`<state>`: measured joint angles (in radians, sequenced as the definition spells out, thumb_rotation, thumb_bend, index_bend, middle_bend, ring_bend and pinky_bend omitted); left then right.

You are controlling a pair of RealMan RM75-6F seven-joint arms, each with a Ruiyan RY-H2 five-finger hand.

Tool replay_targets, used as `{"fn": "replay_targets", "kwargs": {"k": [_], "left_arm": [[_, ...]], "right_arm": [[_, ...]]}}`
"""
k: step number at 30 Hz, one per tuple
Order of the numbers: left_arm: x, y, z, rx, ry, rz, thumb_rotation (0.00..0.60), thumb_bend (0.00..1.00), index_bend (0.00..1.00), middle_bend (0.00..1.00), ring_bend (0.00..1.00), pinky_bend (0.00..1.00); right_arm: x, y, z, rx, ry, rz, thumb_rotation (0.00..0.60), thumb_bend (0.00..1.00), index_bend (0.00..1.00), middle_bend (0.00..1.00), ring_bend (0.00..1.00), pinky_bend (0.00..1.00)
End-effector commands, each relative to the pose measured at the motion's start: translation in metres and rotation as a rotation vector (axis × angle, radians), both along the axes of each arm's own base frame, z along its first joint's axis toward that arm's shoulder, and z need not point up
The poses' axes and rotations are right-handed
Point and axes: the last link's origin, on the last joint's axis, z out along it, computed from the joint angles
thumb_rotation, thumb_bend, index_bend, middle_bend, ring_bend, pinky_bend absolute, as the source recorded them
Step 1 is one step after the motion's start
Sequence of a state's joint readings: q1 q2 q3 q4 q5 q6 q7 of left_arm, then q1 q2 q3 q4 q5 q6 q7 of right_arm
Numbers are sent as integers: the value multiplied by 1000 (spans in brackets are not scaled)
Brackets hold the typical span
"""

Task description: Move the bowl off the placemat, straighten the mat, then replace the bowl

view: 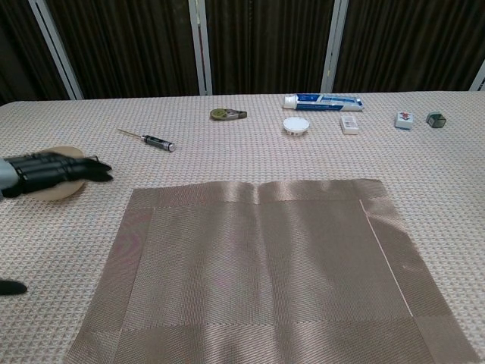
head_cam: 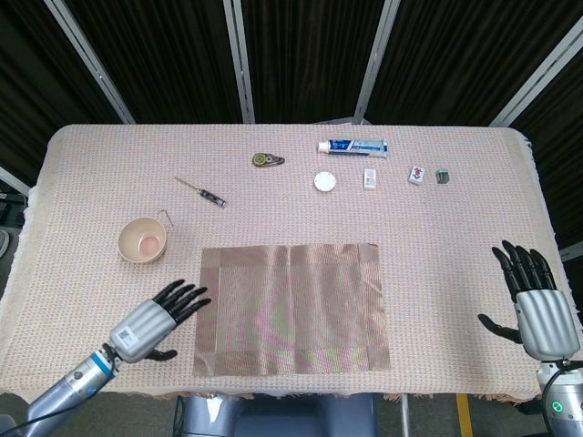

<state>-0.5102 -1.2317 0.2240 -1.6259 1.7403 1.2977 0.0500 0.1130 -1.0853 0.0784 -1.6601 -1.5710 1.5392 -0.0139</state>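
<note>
The bowl (head_cam: 142,241) sits just beyond my left hand (head_cam: 153,318), fingers spread and empty; my right hand (head_cam: 537,305), likewise empty, is far off.

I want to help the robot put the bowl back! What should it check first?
1. Placemat lies square to the table edge: ok.
2. Placemat flat: not ok, a small ripple shows near its far edge in the chest view.
3. Left hand off the mat with fingers apart, holding nothing: ok.
4. Bowl upright, off the mat on the left: ok.
5. Nothing lying on the mat where the bowl goes: ok.
6. Right hand open, far from the mat: ok.
</note>
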Motion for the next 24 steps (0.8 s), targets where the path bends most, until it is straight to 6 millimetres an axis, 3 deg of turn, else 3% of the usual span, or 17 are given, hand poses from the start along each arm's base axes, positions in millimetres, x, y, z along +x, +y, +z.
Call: {"fn": "replay_targets", "kwargs": {"k": [1,4,7,10,15,24], "left_arm": [[-23,40,33,169,-6,87,600,0,0,0,0,0],[-43,64,37,223,36,174,600,33,0,0,0,0],[-66,91,29,254,78,254,600,101,23,0,0,0],[-80,105,18,261,66,312,600,138,90,0,0,0],[-91,119,-4,264,120,307,600,161,195,0,0,0],[-97,130,-30,258,176,327,600,325,415,0,0,0]], "right_arm": [[0,1,1,-3,6,1,600,0,0,0,0,0],[0,1,2,-9,14,2,600,0,0,0,0,0],[1,1,2,-9,12,2,600,0,0,0,0,0],[1,1,1,-7,18,-2,600,0,0,0,0,0],[-3,-1,-2,-2,39,-16,600,0,0,0,0,0],[-7,-3,-2,-7,46,-33,600,0,0,0,0,0]]}}
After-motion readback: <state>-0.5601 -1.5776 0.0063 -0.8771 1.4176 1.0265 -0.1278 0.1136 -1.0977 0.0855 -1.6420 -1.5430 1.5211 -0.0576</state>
